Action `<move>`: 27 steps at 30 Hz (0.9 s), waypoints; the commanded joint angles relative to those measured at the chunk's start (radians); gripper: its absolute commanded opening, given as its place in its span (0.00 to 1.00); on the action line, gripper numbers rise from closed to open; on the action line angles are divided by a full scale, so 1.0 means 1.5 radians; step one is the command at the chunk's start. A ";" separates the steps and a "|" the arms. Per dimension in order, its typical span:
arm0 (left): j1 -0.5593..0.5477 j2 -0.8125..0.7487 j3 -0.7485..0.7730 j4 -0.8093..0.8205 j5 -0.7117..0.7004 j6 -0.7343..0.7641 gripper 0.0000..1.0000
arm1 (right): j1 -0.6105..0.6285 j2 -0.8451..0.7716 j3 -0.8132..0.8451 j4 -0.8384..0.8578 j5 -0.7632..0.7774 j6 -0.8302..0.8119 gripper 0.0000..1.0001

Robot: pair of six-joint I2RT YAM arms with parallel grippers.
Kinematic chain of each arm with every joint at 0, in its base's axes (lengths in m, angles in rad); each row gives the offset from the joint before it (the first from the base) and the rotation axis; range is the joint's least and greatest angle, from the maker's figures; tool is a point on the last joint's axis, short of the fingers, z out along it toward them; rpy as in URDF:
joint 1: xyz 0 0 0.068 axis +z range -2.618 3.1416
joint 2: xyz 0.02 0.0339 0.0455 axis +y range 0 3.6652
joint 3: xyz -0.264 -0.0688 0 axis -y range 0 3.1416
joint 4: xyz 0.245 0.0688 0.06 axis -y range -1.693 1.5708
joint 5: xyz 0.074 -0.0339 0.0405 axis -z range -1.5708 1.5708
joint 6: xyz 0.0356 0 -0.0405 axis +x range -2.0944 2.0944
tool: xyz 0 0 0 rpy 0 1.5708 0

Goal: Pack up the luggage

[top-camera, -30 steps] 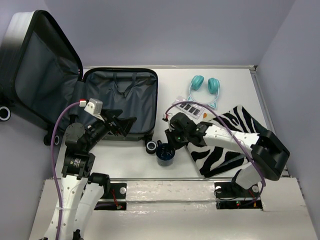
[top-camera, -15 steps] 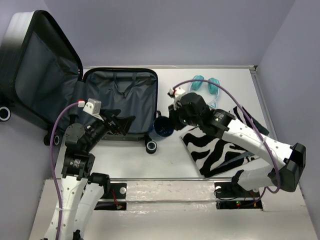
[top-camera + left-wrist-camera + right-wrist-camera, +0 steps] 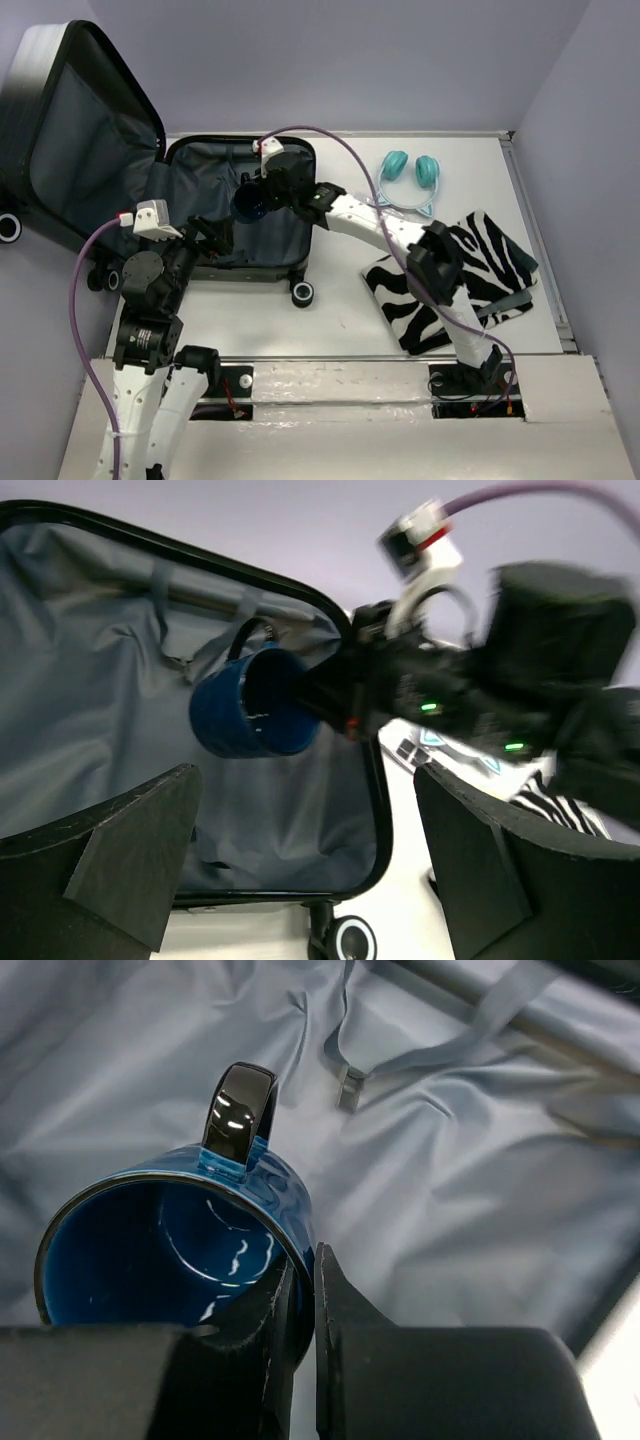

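Note:
The luggage [image 3: 210, 155] lies open at the back left, its lid leaning up against the wall and its dark grey lining [image 3: 480, 1160] exposed. My right gripper [image 3: 258, 197] is shut on the rim of a blue mug [image 3: 248, 203] and holds it over the open half. In the right wrist view one finger is inside the mug [image 3: 170, 1250] and one outside, the black handle up. The left wrist view shows the mug [image 3: 250, 705] hanging above the lining. My left gripper [image 3: 212, 235] is open and empty at the luggage's near left edge.
Teal headphones [image 3: 411, 170] and a white card of small dark items [image 3: 375, 212] lie right of the luggage. A zebra-striped cloth [image 3: 450, 285] lies at the right. A luggage wheel [image 3: 302, 293] sticks out at the near edge.
My right gripper lifted the blue mug from the table by the luggage's near right corner and carried it back-left over the open luggage. The left arm shifted slightly left.

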 commanded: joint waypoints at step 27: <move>-0.007 -0.016 0.003 0.012 -0.023 -0.010 0.99 | -0.006 -0.214 -0.223 0.217 -0.003 -0.046 0.54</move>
